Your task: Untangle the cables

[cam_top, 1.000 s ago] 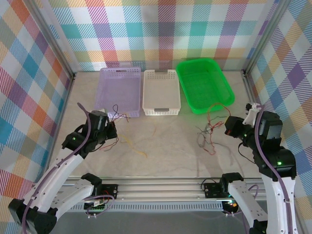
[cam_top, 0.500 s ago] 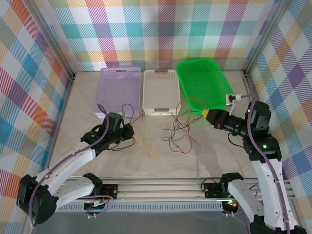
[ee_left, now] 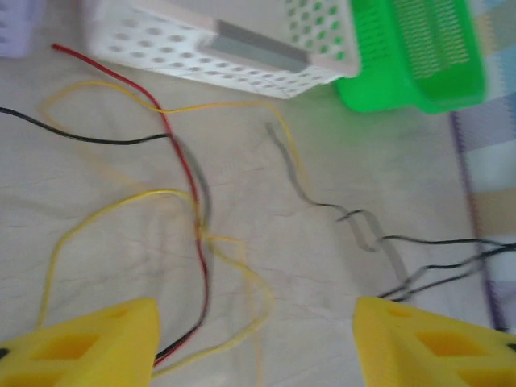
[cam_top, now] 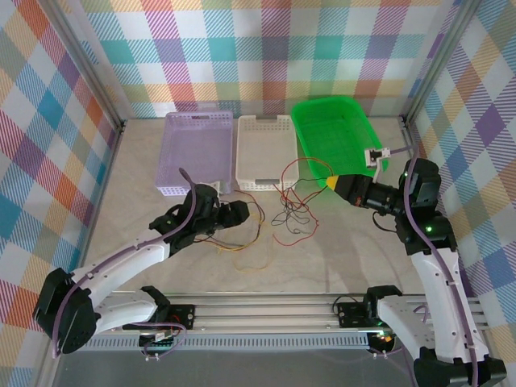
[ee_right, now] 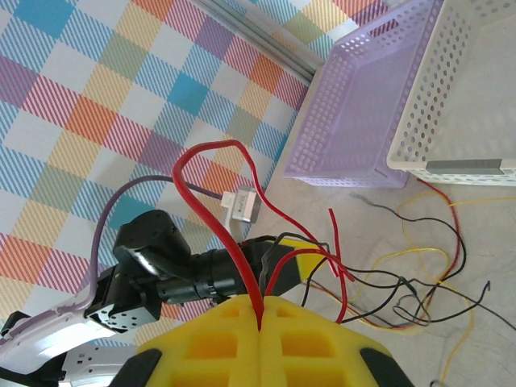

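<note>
The cables (cam_top: 290, 216), thin red, black and yellow wires, lie tangled on the table in front of the trays. My right gripper (cam_top: 333, 184) is shut on a red cable (ee_right: 218, 218), which loops up from its tips (ee_right: 262, 302) and trails down into the tangle. My left gripper (cam_top: 239, 214) hovers low over the wires with its yellow fingers (ee_left: 89, 343) spread apart. A red cable (ee_left: 181, 161), a black one (ee_left: 81, 139) and yellow strands (ee_left: 105, 214) run across the table between and beside the fingers, and none of them is gripped.
Three containers stand in a row at the back: a lilac tray (cam_top: 197, 149), a white perforated basket (cam_top: 266, 153) and a green tray (cam_top: 334, 141). Checked walls close in both sides. A yellow wire (cam_top: 251, 260) trails toward the near edge.
The left gripper has opened and moved right toward the tangle. The right gripper, still clamped on the red cable, has shifted slightly left and up, dragging the tangle along.
</note>
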Motion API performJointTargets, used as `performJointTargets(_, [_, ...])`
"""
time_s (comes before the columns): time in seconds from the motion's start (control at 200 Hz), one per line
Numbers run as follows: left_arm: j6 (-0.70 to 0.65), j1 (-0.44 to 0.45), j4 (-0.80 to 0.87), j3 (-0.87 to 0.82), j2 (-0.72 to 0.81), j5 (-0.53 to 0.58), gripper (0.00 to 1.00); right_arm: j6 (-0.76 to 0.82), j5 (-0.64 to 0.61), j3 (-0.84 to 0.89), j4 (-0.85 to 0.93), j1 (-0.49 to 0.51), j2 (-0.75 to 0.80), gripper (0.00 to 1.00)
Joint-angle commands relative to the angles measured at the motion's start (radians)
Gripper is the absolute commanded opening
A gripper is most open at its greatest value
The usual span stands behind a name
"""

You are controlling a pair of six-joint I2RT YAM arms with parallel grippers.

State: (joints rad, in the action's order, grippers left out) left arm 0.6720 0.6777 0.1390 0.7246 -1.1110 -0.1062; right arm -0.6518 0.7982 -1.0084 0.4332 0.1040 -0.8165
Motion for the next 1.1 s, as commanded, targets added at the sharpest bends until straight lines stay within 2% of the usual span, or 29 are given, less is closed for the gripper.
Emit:
performJointTargets(0.0, [0.022, 0.04, -0.151, 0.02, 0.045, -0.085, 0.69, -0.009, 0.032, 0.006, -0.055, 0.003, -0.005, 0.0])
performJointTargets(0.205, [0.032, 0.137, -0.302, 0.002, 0.047, -0.158, 0.71, -0.014, 0.03, 0.001, -0.062, 0.008, -0.012, 0.0])
performJointTargets(0.395, [-0.003, 0.266, -0.375, -0.022, 0.065, -0.171, 0.73, -0.009, 0.023, 0.001, -0.054, 0.01, -0.013, 0.0])
performJointTargets(0.6, [-0.092, 0.359, -0.292, 0.036, -0.02, -0.13, 0.73, -0.026, 0.025, 0.001, -0.064, 0.013, -0.008, 0.0])
performJointTargets(0.765, [-0.174, 0.385, -0.17, 0.116, -0.071, -0.044, 0.73, -0.035, 0.037, -0.005, -0.06, 0.017, 0.002, 0.0])
performJointTargets(0.895, [-0.201, 0.385, -0.15, 0.14, -0.077, 0.001, 0.74, -0.048, 0.05, 0.004, -0.068, 0.02, 0.009, 0.0])
performJointTargets(1.01, [-0.206, 0.386, -0.165, 0.139, -0.082, 0.018, 0.65, -0.054, 0.05, 0.014, -0.068, 0.021, 0.019, 0.0])
performJointTargets(1.095, [-0.197, 0.385, -0.189, 0.125, -0.084, 0.013, 0.45, -0.058, 0.046, 0.022, -0.071, 0.022, 0.026, 0.0])
